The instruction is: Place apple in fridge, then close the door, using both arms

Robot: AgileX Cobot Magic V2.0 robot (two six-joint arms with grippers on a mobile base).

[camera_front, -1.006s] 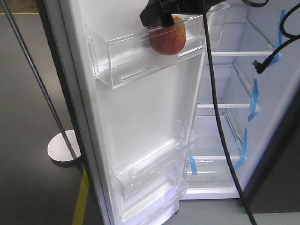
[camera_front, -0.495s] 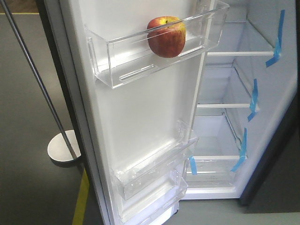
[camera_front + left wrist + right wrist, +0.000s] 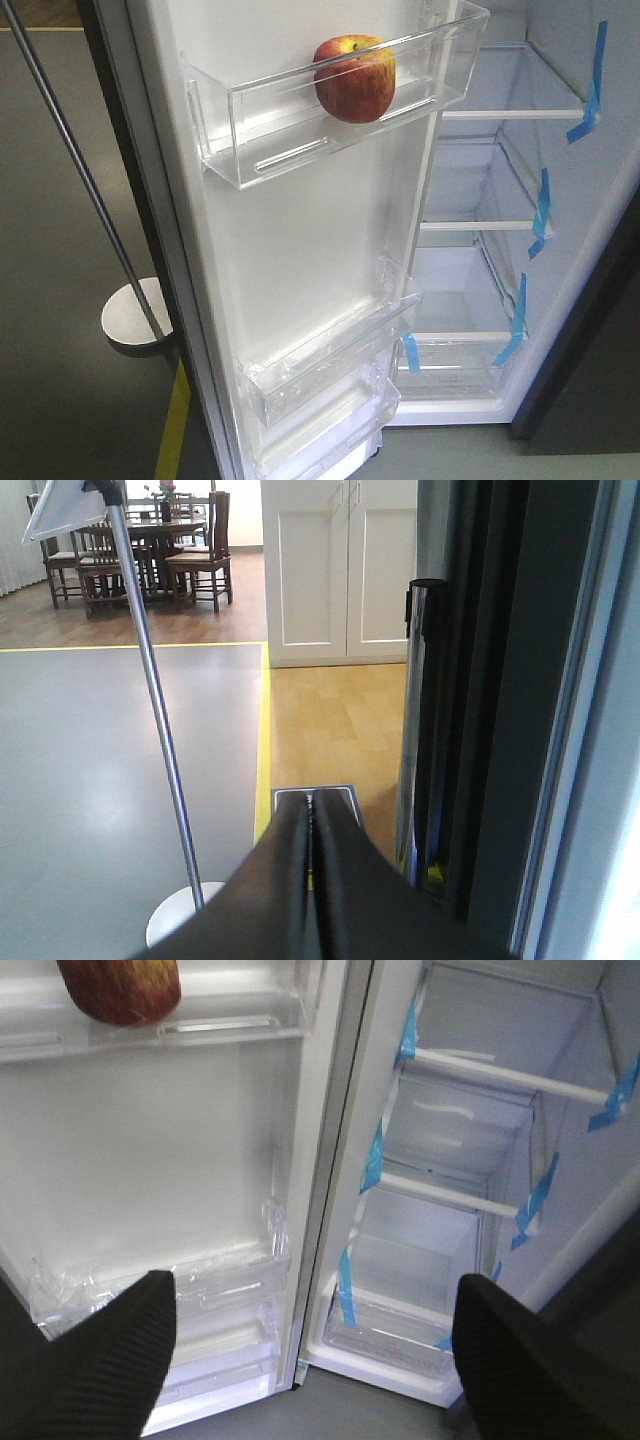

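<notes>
One apple (image 3: 355, 78) sits in the top clear bin (image 3: 260, 150) of the open door (image 3: 300, 250), near the middle of the bin's length. The left gripper (image 3: 310, 805) is pressed closed on nothing. The right gripper (image 3: 315, 1285) is spread wide and empty.

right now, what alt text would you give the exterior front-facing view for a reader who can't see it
A red-and-yellow apple sits in the top clear bin of the open fridge door. Right of it, the fridge interior shows white shelves with blue tape strips; left, a metal pole stands on a round base.
</notes>
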